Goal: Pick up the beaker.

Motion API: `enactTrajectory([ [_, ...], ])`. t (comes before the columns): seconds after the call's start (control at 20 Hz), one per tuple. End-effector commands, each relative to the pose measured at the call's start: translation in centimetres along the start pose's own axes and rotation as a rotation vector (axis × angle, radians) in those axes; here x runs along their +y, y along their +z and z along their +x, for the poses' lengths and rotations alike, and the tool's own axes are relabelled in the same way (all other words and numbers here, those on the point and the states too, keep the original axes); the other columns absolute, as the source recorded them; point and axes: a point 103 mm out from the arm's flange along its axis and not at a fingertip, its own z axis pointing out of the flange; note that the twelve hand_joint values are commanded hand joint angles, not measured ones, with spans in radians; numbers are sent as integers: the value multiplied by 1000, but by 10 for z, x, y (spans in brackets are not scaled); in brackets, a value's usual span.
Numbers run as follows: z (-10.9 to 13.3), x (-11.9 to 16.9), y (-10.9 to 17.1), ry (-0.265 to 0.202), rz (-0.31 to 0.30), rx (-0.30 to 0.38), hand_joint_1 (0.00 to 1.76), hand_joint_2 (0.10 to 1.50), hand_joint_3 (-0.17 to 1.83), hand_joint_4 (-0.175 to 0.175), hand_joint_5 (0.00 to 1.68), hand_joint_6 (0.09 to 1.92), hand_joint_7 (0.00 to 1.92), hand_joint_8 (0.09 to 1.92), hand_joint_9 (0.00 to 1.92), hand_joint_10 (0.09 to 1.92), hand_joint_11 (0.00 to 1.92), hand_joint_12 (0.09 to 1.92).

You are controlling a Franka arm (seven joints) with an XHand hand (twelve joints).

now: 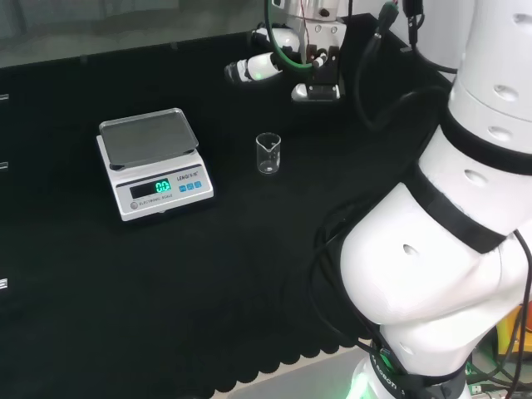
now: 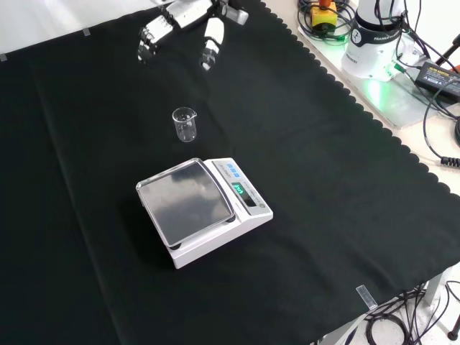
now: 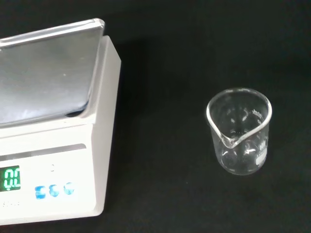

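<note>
A small clear glass beaker (image 1: 268, 155) stands upright and empty on the black cloth, to the right of the scale in the head view. In the front view the beaker (image 2: 185, 124) is just above the scale, and the wrist view has the beaker (image 3: 239, 132) close, its spout turned toward the camera. The hand (image 1: 283, 62) hovers well above and beyond the beaker, apart from it. Seen from the front, the hand (image 2: 188, 20) sits at the top edge with its fingers (image 2: 210, 39) spread and fairly straight, holding nothing.
A white digital scale (image 1: 154, 162) with a steel pan and a lit green display stands left of the beaker in the head view; the scale (image 2: 205, 207) lies mid-cloth in the front view and the scale (image 3: 53, 136) is beside the beaker in the wrist view. The arm's white links (image 1: 449, 216) loom at right.
</note>
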Motion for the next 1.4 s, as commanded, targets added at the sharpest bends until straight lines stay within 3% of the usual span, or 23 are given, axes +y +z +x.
enactTrajectory([
  [0.05, -11, 16, 17, 16, 21, 18, 261, 882, 67, -69, 124, 87, 0, 581, 0, 665, 0, 1481],
  [1.4, -41, 47, 113, 54, 159, 108, 271, 888, 65, -72, 140, 87, 0, 580, 0, 640, 0, 1471],
])
